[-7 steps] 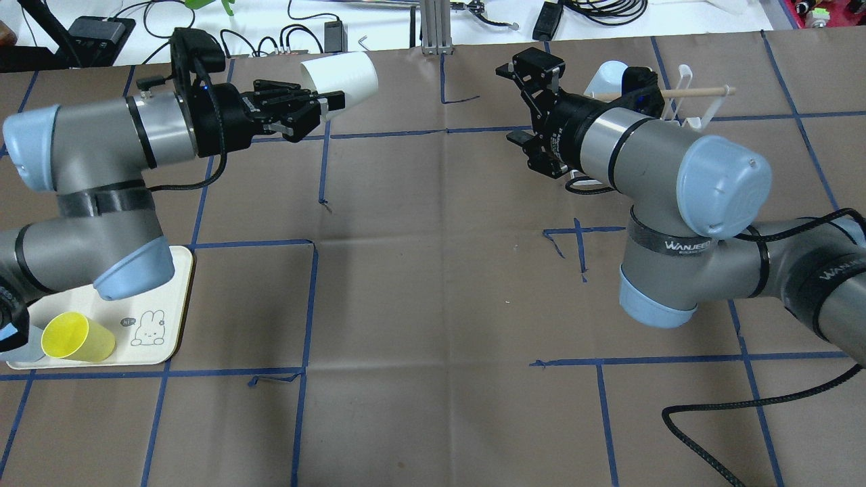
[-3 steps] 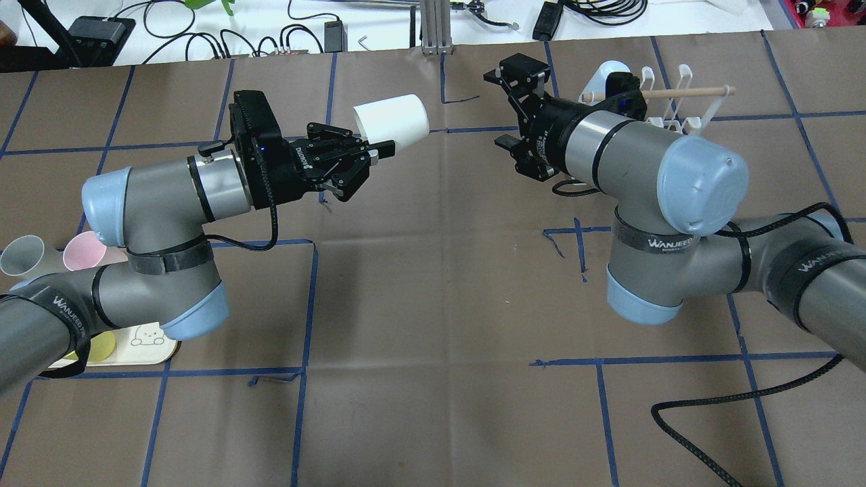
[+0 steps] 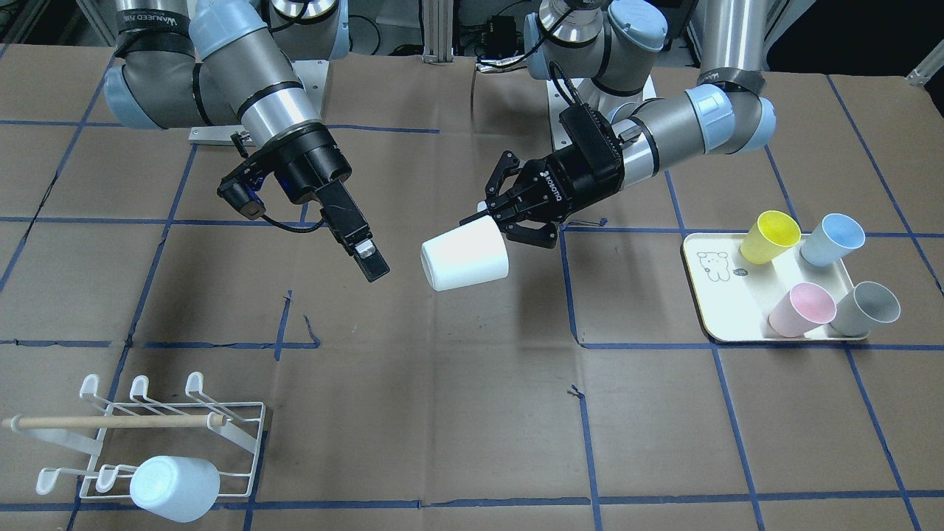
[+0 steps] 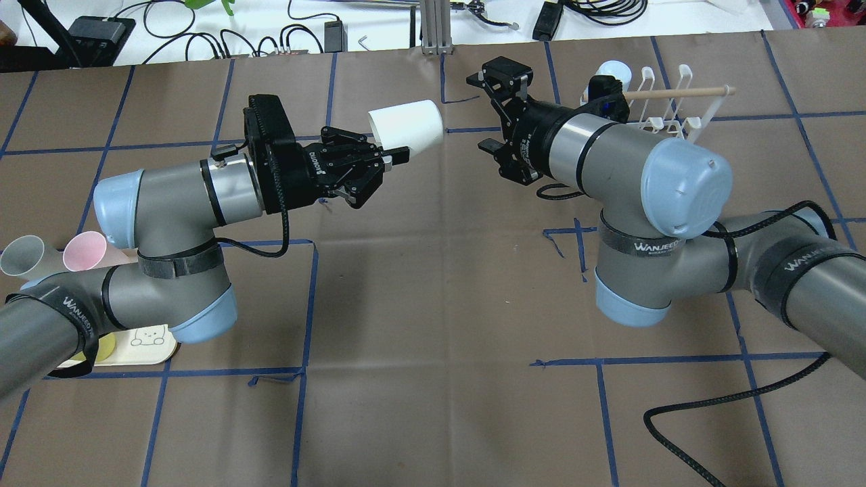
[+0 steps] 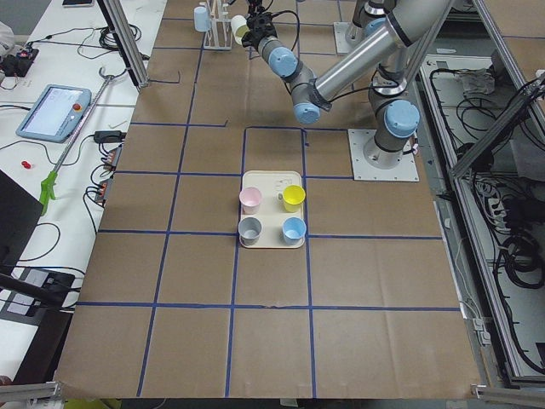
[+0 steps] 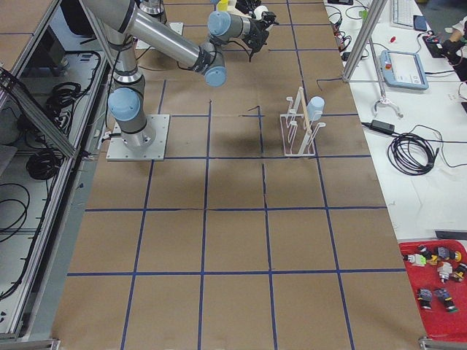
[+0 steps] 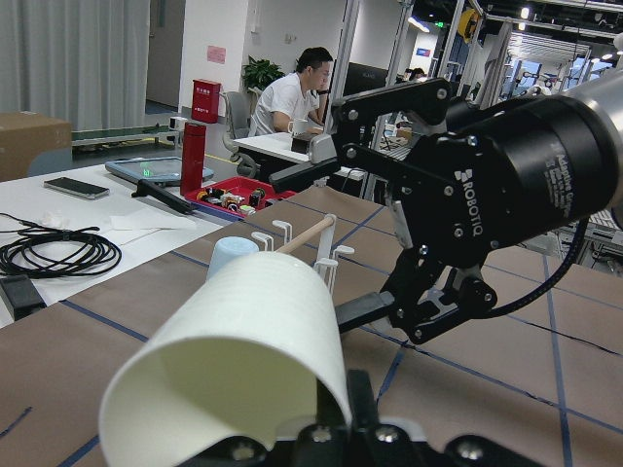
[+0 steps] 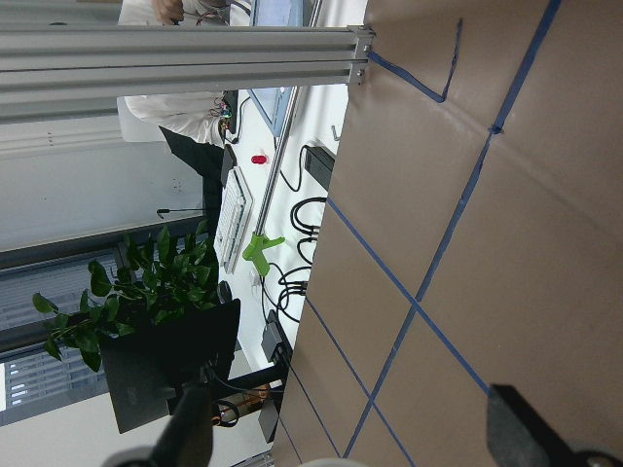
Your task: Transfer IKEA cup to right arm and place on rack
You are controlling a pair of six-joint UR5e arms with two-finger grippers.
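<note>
Nearest the robot, on its left, a cream rectangular tray (image 3: 726, 310) carries a yellow cup (image 3: 771, 236), a blue cup (image 3: 832, 240), a pink cup (image 3: 802, 308) and a grey cup (image 3: 864, 308), all plastic. They are parked there as stock, out of the handover path.

Further out, over the middle of the brown paper-covered table (image 4: 433, 304), the left gripper (image 4: 391, 157) is clamped on the white plastic IKEA cup (image 4: 406, 126), which hangs in the air on its side. It looks pinched by the wall at the mouth end, so the closed base and most of the body point right, free for a second grip. Facing it from the right, near but apart, the right arm's black two-finger gripper (image 4: 486, 108) has its jaws spread wide, one finger on the far side of the cup's line and one on the near side. I judge it ready to close around the body. The handover is not yet made. The open jaws must slide over the base without knocking the cup out of its thin rim hold.

Farthest, at the far right, stands the white wire rack (image 4: 676, 111) with its wooden dowel handle. A pale blue cup (image 4: 612, 70) sits upended on one prong, and other prongs are free for the white cup.
</note>
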